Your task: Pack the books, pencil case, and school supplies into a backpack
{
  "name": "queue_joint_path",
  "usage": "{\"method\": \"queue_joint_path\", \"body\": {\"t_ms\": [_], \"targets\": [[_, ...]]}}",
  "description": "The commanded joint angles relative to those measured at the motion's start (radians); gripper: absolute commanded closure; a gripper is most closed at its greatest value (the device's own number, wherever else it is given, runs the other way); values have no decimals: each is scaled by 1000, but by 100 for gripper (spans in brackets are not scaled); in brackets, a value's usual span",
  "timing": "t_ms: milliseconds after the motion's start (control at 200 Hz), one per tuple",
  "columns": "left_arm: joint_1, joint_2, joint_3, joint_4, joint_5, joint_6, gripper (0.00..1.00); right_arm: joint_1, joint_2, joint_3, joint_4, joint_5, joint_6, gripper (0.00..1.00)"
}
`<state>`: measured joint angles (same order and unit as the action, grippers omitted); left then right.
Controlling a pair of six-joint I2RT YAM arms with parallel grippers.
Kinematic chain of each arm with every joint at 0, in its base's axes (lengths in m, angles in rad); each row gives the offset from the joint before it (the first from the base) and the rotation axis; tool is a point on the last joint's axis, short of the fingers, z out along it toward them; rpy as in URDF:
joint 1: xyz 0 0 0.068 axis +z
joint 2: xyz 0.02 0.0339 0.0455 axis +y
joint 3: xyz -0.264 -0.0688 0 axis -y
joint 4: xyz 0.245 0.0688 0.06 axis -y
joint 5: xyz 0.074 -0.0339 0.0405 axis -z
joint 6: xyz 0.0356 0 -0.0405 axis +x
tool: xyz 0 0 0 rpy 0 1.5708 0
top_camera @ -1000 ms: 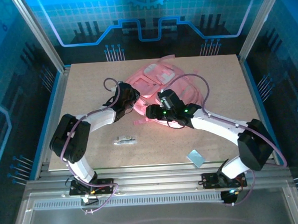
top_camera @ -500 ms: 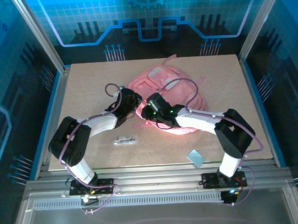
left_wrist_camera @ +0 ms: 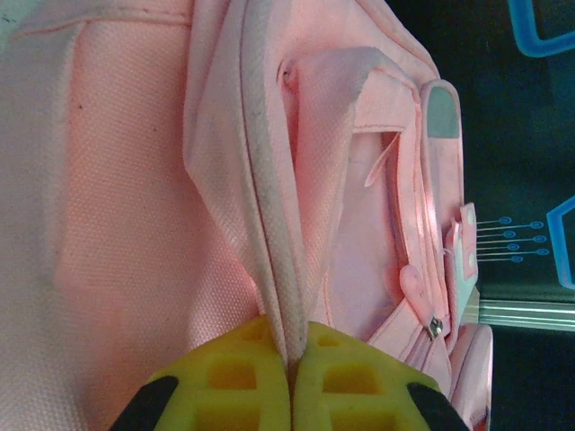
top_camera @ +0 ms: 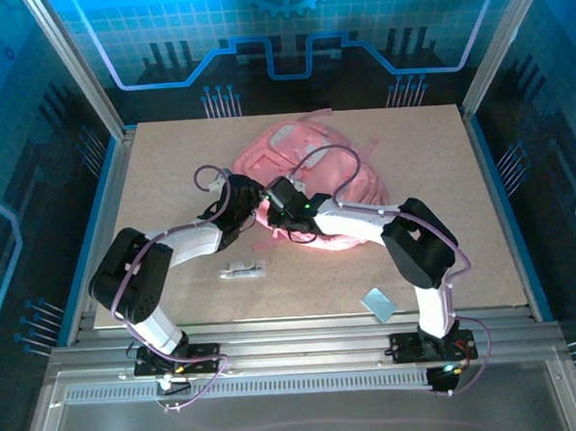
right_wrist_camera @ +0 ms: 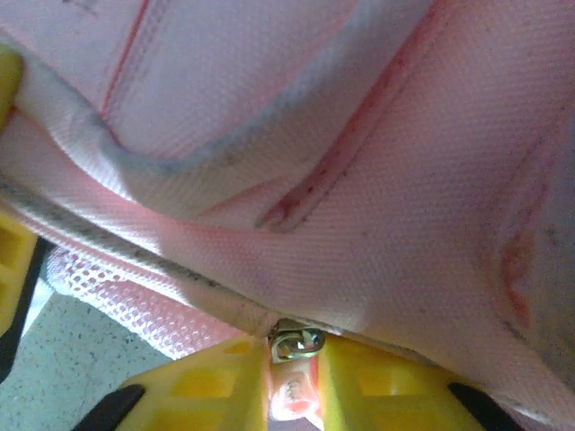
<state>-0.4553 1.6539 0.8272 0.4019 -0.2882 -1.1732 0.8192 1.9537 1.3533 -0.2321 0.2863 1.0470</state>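
Observation:
The pink backpack (top_camera: 317, 171) lies in the middle of the table. At its near-left edge, my left gripper (top_camera: 250, 200) is shut on a white-piped seam of the backpack (left_wrist_camera: 269, 224), its yellow fingers (left_wrist_camera: 225, 377) pressed together around the fabric. My right gripper (top_camera: 274, 214) sits just beside the left one. Its jaws are closing on the backpack's pink zipper pull (right_wrist_camera: 296, 395), below the metal slider (right_wrist_camera: 298, 343). Of the school supplies, a white-silver stick (top_camera: 243, 271) and a pale blue rectangle (top_camera: 377, 303) lie on the table. The books and pencil case are out of view.
Pink straps (top_camera: 363, 178) trail off the backpack's right side. The table (top_camera: 169, 164) is bare board to the left and right of the backpack. A metal frame rail (top_camera: 304, 330) runs along the near edge.
My right arm has swung left along the backpack's near edge to beside the left gripper, and its jaws are closing on the zipper pull. The backpack has shifted slightly left.

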Motion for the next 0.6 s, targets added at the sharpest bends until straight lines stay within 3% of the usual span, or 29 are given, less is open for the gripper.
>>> {"method": "queue_joint_path", "body": {"t_ms": [0,190,335,595], "targets": [[-29,-81,-1,61,76,-11,100,-32,54,29,27,121,-39,86],[-6,-62,20,51,56,20,100,-46,14,13,6,103,-99,100],[55,-25,50,40,58,50,100,-60,-41,-3,-46,59,-177,100],[112,36,124,29,55,99,100,-92,-113,-61,-169,-131,-287,100]]}}
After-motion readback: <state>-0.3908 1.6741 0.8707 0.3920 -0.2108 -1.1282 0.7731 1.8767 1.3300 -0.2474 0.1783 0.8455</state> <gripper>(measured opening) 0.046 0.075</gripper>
